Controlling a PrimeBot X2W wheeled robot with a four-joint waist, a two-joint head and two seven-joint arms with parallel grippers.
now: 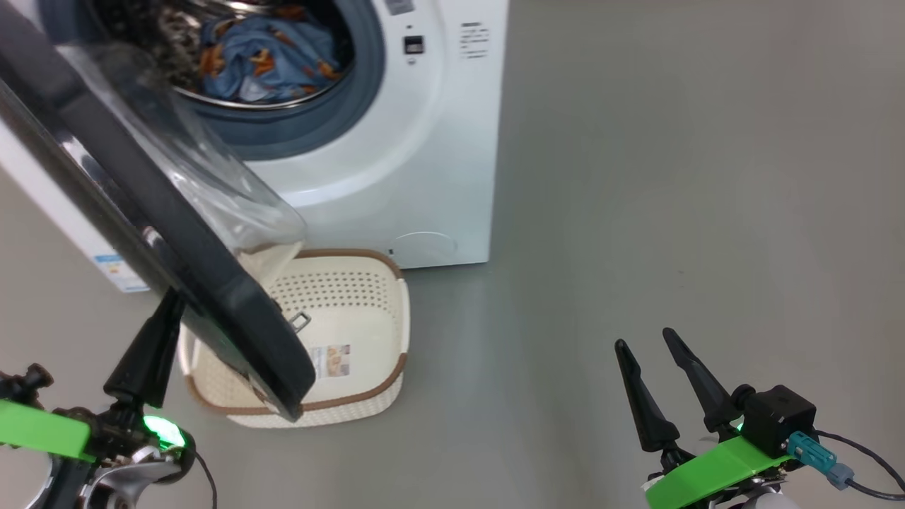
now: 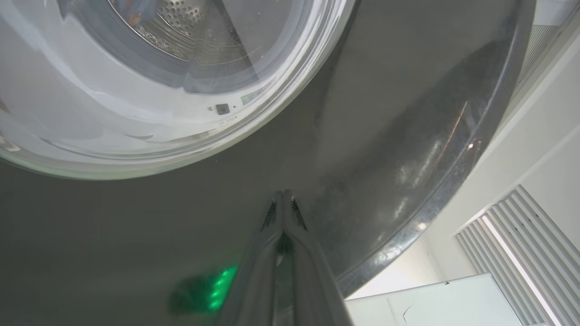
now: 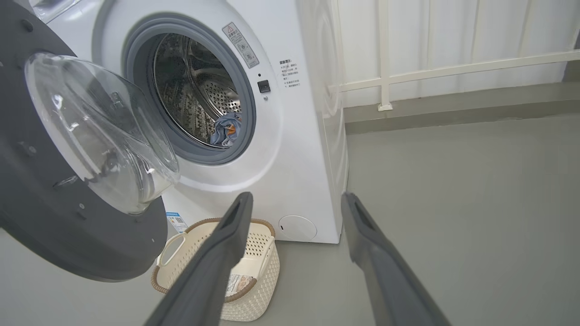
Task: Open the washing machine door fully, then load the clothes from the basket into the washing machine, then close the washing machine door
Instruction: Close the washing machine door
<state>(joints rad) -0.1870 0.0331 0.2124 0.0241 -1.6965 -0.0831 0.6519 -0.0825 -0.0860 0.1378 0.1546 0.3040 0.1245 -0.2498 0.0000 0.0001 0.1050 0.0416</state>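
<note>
1. The left claw, a pair of long dark tapering fingers, is closed tight with the pads together. It points up from the lower left, and its tips seem partly hidden in the head view.
2. The right claw, of the same dark build, is spread wide and empty at the lower right, tilted up-left.

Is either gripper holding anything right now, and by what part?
Nothing is held. Left gripper shut and empty, tips at the outer face of the washing machine door; right gripper open over the floor.
</note>
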